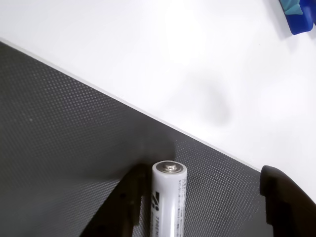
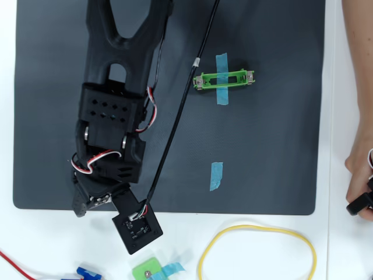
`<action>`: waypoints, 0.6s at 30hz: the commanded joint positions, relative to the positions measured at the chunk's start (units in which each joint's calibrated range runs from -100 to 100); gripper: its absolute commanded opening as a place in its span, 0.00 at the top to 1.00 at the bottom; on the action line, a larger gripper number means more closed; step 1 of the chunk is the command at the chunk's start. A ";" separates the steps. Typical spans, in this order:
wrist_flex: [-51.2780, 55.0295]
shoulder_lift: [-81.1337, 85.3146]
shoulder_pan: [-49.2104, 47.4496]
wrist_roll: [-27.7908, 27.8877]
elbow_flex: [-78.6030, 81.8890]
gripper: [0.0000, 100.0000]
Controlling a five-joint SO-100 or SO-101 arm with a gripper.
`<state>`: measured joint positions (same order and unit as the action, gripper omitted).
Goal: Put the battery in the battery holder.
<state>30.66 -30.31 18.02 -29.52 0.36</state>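
Note:
The battery (image 1: 168, 202), a white-silver cylinder with tiny dark print, lies on the black mat (image 1: 59, 138) close to the mat's edge, its button end toward the white table. My gripper (image 1: 202, 175) is open around it. The left finger (image 1: 129, 205) sits right beside the battery and the right finger (image 1: 286, 200) stands well apart from it. In the overhead view the arm's wrist (image 2: 108, 169) covers the battery at the mat's lower left. The battery holder (image 2: 238, 73), a narrow green frame crossed by blue tape, lies far off at the mat's upper middle.
A loose strip of blue tape (image 2: 216, 176) is stuck mid-mat. A black cable (image 2: 175, 128) runs diagonally across it. Off the mat lie a yellow loop (image 2: 256, 233), a small green piece (image 2: 148, 271) and a blue part (image 1: 296, 17). A person's hand (image 2: 358, 169) rests at the right edge.

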 commanded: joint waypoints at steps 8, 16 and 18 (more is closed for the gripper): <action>15.49 -1.63 0.92 -0.22 -9.53 1.00; 15.93 -1.46 -0.64 -0.06 -8.38 1.00; 15.84 -0.53 -0.64 -0.06 -5.91 1.00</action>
<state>45.74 -32.26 18.02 -29.88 -7.35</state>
